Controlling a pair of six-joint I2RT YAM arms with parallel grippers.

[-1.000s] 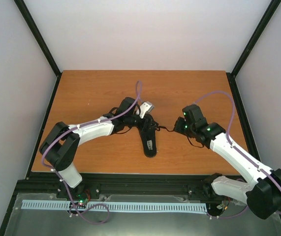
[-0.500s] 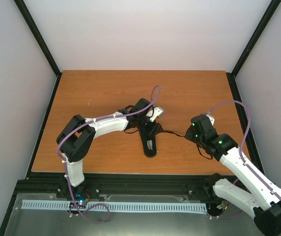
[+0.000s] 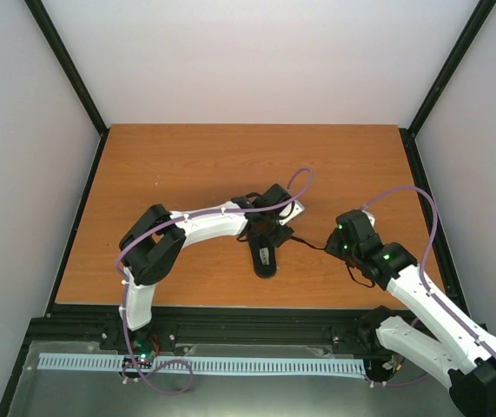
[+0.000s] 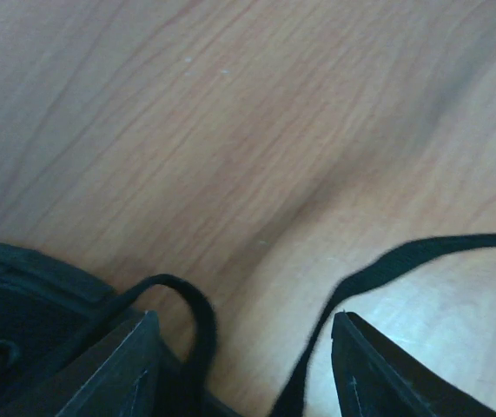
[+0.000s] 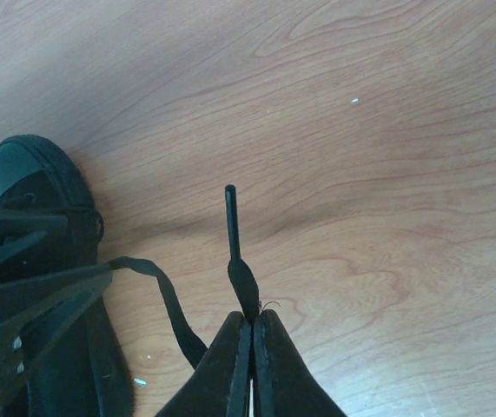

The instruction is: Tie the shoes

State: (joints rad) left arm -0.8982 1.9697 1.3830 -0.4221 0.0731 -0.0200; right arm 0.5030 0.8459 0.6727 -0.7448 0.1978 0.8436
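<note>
1. Shoe (image 3: 265,254) lies on table (image 3: 169,165), around the middle, nearer the front edge.
2. Left pincer (image 4: 243,320) is spread, low over the shoe's laced part. A lace loop curls by one finger and a strand passes between the two.
3. Right pincer (image 5: 250,320) is pressed together, pinching the lace (image 5: 235,261) end. It sits right of the shoe, not touching it.

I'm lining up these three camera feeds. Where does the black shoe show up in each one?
Top external: the shoe lies mid-picture, lengthwise toward the camera.
Left wrist: only its edge, in the bottom-left corner.
Right wrist: along the left edge, toe cap uppermost.
Shared landmark: the lace running from the shoe to the right gripper, which pinches it.
</note>
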